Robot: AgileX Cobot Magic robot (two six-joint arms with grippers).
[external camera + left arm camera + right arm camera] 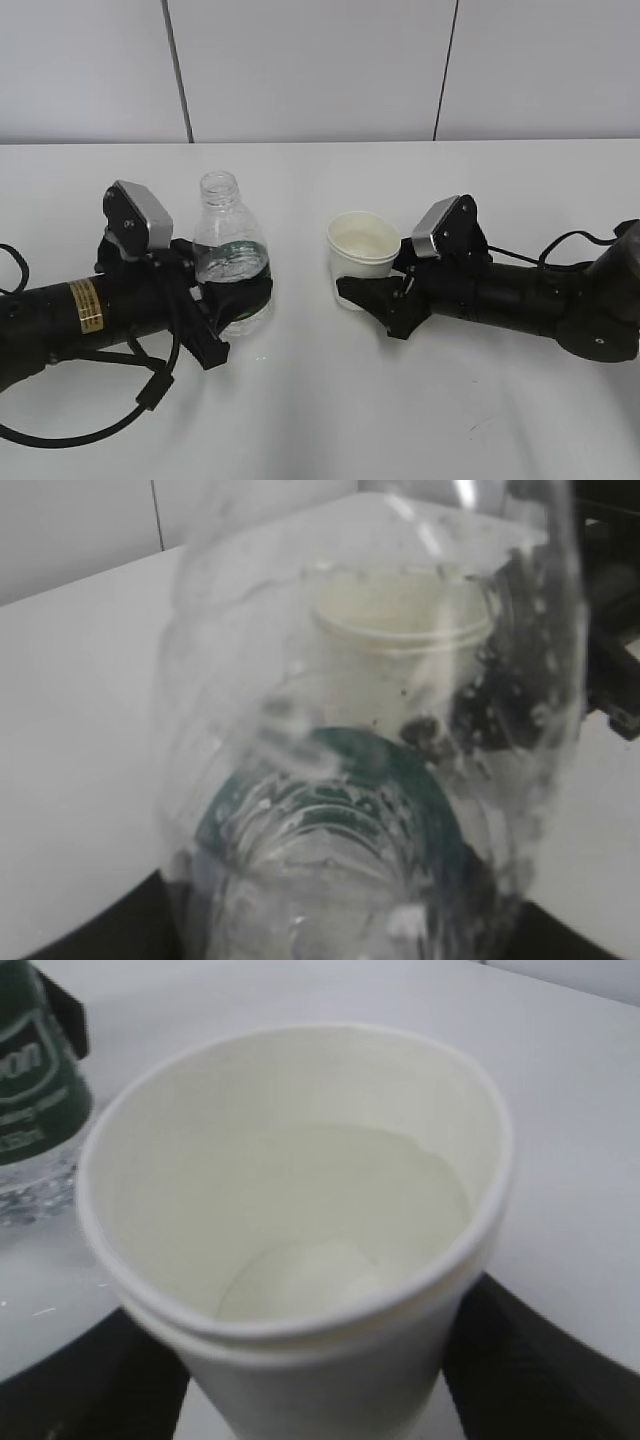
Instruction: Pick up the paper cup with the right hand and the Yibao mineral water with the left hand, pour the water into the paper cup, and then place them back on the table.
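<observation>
two arms, one bottle and one cup are what you have on the table (320,420), counted left to right. on your left, the left hand (215,315), the arm with the yellow label, lies low along the tabletop with its black fingers pressed against the lower body of the yibao mineral water (232,255), pinching it at the dark green label. the bottle is held nearly upright just above the table, uncapped, with a little clear water in its lower part. in the left wrist view the bottle (370,780) fills the frame, and you can see the cup's pale rim through the plastic.

to the right, well apart from the bottle, the paper cup (362,258) stands upright on the table. the right hand (372,298) holds it with black fingers closed around its lower wall. the right wrist view looks down into the cup (300,1230), where water lies in the cream inside.

the table is plain white, with faint scuff marks near the front right. behind it runs a pale wall of panels split by two thin dark seams.
</observation>
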